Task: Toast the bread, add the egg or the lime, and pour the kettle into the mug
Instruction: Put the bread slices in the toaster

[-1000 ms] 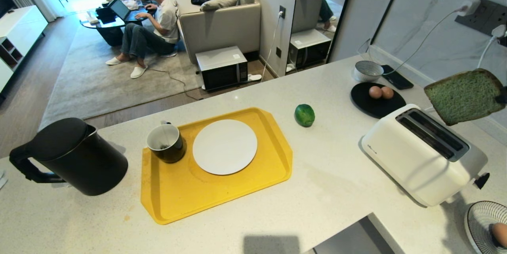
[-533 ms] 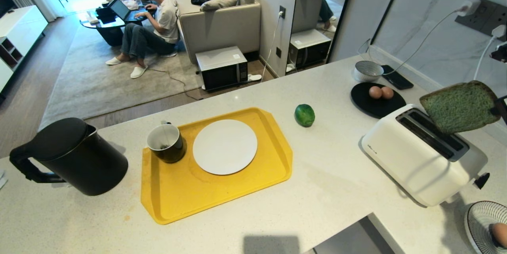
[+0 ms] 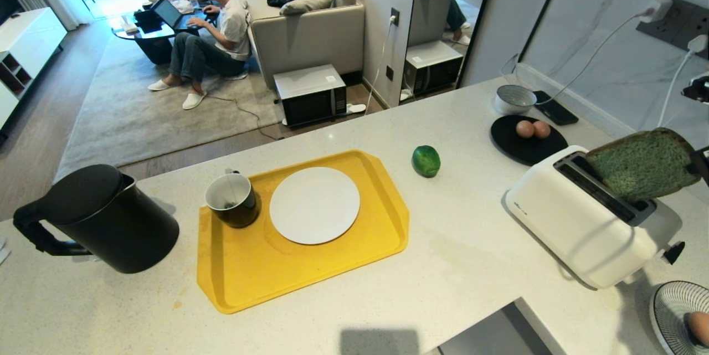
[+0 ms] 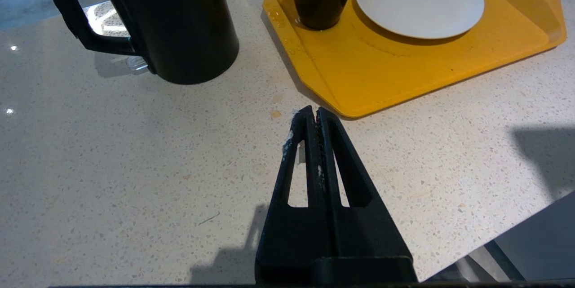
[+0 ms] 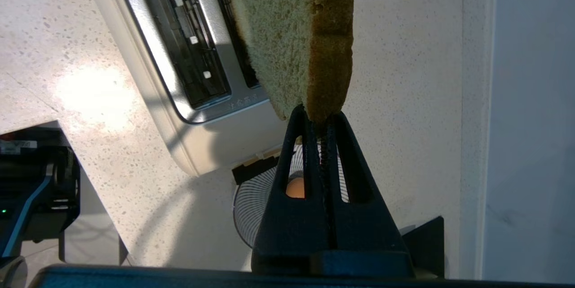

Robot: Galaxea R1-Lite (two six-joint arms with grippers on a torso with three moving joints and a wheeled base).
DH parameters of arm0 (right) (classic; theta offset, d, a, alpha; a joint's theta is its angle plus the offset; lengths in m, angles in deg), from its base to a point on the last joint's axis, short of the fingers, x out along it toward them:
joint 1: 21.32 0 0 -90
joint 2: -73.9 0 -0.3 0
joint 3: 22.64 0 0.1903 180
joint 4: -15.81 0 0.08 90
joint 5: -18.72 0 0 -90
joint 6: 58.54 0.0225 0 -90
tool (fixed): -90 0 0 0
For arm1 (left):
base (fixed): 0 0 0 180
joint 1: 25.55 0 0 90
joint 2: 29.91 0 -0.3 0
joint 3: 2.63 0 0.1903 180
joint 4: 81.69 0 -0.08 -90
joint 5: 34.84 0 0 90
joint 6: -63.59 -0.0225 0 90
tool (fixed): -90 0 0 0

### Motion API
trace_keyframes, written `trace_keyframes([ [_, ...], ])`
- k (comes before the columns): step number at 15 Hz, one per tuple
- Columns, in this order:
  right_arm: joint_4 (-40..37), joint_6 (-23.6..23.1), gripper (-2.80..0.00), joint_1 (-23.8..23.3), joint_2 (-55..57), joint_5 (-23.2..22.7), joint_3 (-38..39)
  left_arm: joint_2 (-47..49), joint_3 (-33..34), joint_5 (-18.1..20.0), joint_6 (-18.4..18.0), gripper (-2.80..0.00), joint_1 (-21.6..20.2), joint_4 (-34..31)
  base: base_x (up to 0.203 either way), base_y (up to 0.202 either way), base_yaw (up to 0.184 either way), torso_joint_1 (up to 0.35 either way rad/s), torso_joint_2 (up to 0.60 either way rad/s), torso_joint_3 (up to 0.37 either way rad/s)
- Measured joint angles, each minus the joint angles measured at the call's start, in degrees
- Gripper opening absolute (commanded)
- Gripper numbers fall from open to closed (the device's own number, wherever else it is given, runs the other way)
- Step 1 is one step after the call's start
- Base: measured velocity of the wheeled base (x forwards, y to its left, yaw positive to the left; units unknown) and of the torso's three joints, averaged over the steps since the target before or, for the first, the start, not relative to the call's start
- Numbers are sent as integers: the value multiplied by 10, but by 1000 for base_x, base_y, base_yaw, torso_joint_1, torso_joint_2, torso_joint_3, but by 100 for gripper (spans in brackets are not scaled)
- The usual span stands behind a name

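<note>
**A:** So where's the bread (image 3: 642, 164) at? From the head view I see it at about 3 o'clock, tilted, lower corner poking into the far slot of the white toaster (image 3: 590, 216).

**B:** Yep, and the right gripper (image 5: 320, 119) has its fingers clamped together on the crust edge. Wrist view shows the slice hanging over the slot, not seated.

**A:** Left gripper (image 4: 316, 115)?

**B:** Pressed together, holding nothing, hovering over the counter (image 3: 471, 266) just off the near corner of the yellow tray (image 3: 249, 277).

**A:** Rest of the stuff?

**B:** Kettle (image 3: 102, 219) at 9 o'clock, left of the tray. Mug (image 3: 231, 200) sits on the tray's left end, just beside the white plate (image 3: 314, 205). Lime (image 3: 425, 160) alone on the counter around 1 o'clock from the tray, two eggs (image 3: 533, 129) on a black plate (image 3: 515, 147) beyond the toaster.
</note>
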Motion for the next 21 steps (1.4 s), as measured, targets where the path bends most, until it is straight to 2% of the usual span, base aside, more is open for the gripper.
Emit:
trace_keyframes([
  [15, 11, -44, -280, -8, 37, -20, -6, 0, 0, 0, 0, -280, 0, 0, 0, 0, 0, 0, 0, 0],
  [16, 11, -49, 0, -8, 40, -20, -7, 0, 0, 0, 0, -280, 0, 0, 0, 0, 0, 0, 0, 0],
  [21, 11, -48, 0, -8, 42, -21, -5, 0, 0, 0, 0, -280, 0, 0, 0, 0, 0, 0, 0, 0],
])
